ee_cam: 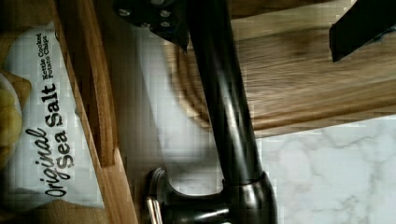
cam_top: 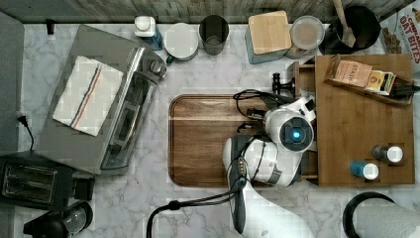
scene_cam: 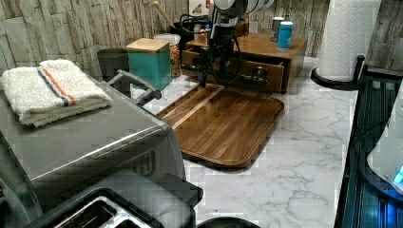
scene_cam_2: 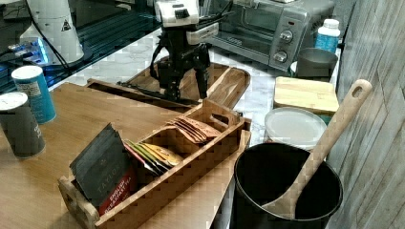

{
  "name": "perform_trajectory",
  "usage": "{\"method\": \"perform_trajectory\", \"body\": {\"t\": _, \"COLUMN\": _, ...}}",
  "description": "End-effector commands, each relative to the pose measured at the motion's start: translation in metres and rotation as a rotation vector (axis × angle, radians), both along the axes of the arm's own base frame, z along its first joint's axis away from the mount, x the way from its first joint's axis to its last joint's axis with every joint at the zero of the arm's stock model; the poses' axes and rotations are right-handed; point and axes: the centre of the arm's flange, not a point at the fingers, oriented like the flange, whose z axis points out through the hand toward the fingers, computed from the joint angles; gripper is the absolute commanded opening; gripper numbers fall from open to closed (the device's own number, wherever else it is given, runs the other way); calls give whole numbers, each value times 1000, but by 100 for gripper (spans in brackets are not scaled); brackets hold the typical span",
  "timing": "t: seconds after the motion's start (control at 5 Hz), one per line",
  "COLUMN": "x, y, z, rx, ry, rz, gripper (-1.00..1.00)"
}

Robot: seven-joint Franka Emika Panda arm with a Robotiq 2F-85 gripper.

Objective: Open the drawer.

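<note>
One drawer (scene_cam: 247,71), at three o'clock in the top view, already stands partly out of its bamboo box (cam_top: 364,119), a chips bag (ee_cam: 42,121) showing inside. The gripper (ee_cam: 261,28) straddles the black handle (ee_cam: 224,107), fingers (ee_cam: 359,25) parted, not clamped. Next, I judge: close, then pull toward nine o'clock.

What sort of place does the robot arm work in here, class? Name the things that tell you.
Most likely a kitchen counter, perhaps a mock-up: a marble-look worktop carries a toaster oven, a wooden cutting board, a toaster and a black pot with a wooden spoon.
</note>
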Motion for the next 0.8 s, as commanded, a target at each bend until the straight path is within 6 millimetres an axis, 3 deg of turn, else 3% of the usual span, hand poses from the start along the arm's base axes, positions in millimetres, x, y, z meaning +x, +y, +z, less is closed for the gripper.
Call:
{"method": "perform_trajectory", "body": {"t": 0.2, "x": -16, "y": 175, "z": -4, "rx": 61, "ry": 85, "rz": 268, "gripper": 100}}
{"method": "perform_trajectory", "body": {"t": 0.8, "x": -29, "y": 258, "z": 11, "rx": 103, "ry": 80, "rz": 196, "gripper": 100}}
